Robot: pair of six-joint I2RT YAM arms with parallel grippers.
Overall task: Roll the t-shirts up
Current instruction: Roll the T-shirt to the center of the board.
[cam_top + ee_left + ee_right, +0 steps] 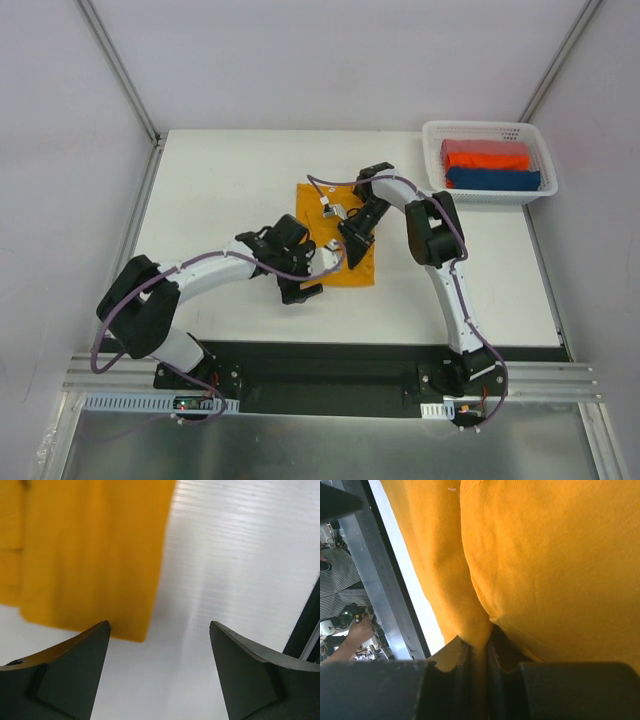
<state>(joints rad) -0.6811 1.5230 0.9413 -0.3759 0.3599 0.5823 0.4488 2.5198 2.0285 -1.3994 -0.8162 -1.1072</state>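
Since the table (230, 180) is flat and smooth, with room toward the left of the top view, you have space to roll. The shirt (352, 272) lies folded at the centre, its long axis running from back to front. The basket (432, 150) stands well apart, upper right. The right gripper (479, 645) is clenched on a shirt fold. The left gripper (159, 627) is released, with the shirt's corner just beside it, upper left in its view.

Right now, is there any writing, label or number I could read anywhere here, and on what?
None can be read.
The shirt is plain.
The basket shows no label.
The small board at the left arm's base is too small to read.
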